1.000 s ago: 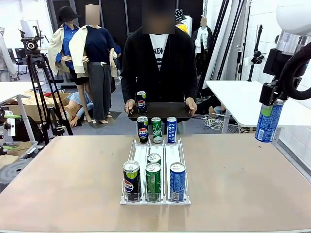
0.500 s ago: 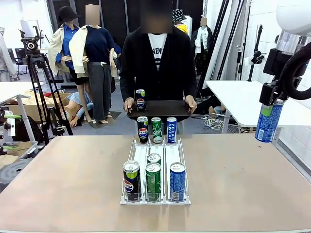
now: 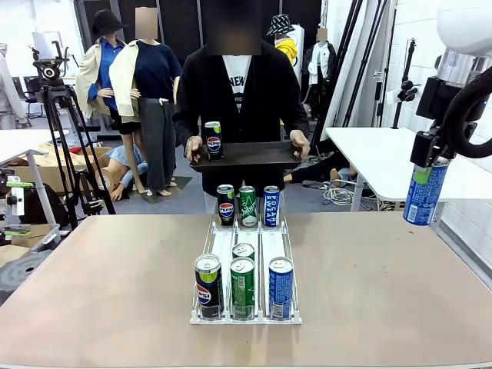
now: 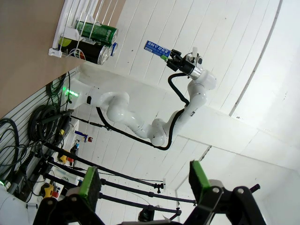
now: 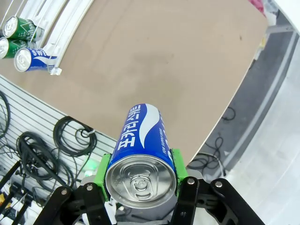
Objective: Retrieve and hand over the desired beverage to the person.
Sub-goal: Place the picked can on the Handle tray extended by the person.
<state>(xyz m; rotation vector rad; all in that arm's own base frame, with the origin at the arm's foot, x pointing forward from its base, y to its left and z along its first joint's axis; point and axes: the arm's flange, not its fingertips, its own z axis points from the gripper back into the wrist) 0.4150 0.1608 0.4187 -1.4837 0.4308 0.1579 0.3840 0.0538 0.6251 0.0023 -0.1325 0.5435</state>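
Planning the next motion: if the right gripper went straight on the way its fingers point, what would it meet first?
The right gripper, shut on the blue can, points down past the table's near right edge. Likely the table edge or the floor beside it; depth is unclear.

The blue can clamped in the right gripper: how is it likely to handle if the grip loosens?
The blue can has smooth glossy sides, so it may slip between the green pads. Its tab looks unopened, so it's probably full and heavy. Round and tall, it would likely tip and roll if dropped.
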